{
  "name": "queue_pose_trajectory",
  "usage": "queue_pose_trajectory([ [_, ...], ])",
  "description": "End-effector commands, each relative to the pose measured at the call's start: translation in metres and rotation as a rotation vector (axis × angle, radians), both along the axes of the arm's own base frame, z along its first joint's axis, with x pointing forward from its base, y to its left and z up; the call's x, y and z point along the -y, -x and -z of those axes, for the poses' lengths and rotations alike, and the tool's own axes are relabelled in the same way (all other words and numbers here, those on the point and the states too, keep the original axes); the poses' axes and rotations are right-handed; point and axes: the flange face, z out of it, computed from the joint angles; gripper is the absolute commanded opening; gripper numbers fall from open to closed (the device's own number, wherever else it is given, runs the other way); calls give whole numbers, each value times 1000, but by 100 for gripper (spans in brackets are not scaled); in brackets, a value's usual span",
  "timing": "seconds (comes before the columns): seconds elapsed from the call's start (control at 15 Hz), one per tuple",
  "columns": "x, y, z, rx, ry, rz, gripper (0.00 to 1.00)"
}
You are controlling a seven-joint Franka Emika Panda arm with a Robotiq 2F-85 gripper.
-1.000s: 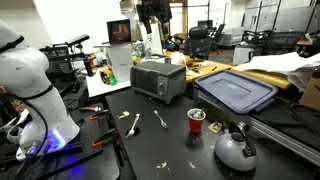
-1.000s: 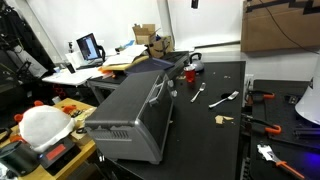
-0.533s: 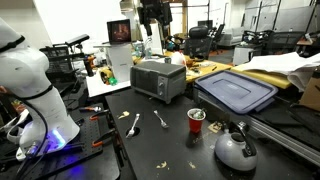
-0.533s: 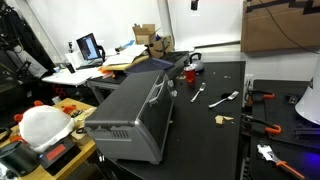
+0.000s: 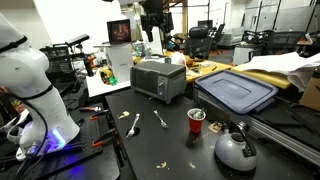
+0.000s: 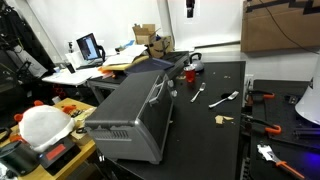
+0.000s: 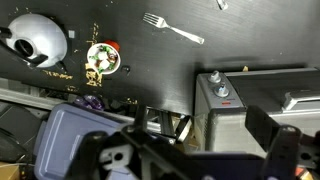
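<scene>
My gripper (image 5: 153, 30) hangs high above the black table, over the silver toaster oven (image 5: 158, 78), and touches nothing. It shows at the top edge in an exterior view (image 6: 189, 9). In the wrist view the jaws (image 7: 195, 150) are spread wide and empty, with the toaster oven (image 7: 255, 100) below them. A red cup (image 5: 196, 121) with bits inside, a fork (image 5: 160, 119) and a spoon (image 5: 134, 124) lie on the table in front of the oven. The cup (image 7: 102, 58) and fork (image 7: 172, 28) also show in the wrist view.
A grey kettle (image 5: 235, 148) stands near the table's front edge. A blue-lidded bin (image 5: 237, 90) sits beside the oven. A white robot body (image 5: 30, 90) and tools are at the side. Desks with monitors (image 6: 88, 47) and boxes stand behind.
My gripper has come down a little above the toaster oven. Everything on the table has stayed where it was.
</scene>
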Motion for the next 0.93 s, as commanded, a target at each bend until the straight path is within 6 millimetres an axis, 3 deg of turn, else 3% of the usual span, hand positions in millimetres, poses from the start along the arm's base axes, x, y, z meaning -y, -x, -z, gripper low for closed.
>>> queue_pose_trajectory([
  [0.0,-5,-7,8,0,-7,-6,100],
  [0.33,-11,-12,26,-32,-15,-15,100],
  [0.87,-37,-16,55,-85,-65,-44,100],
])
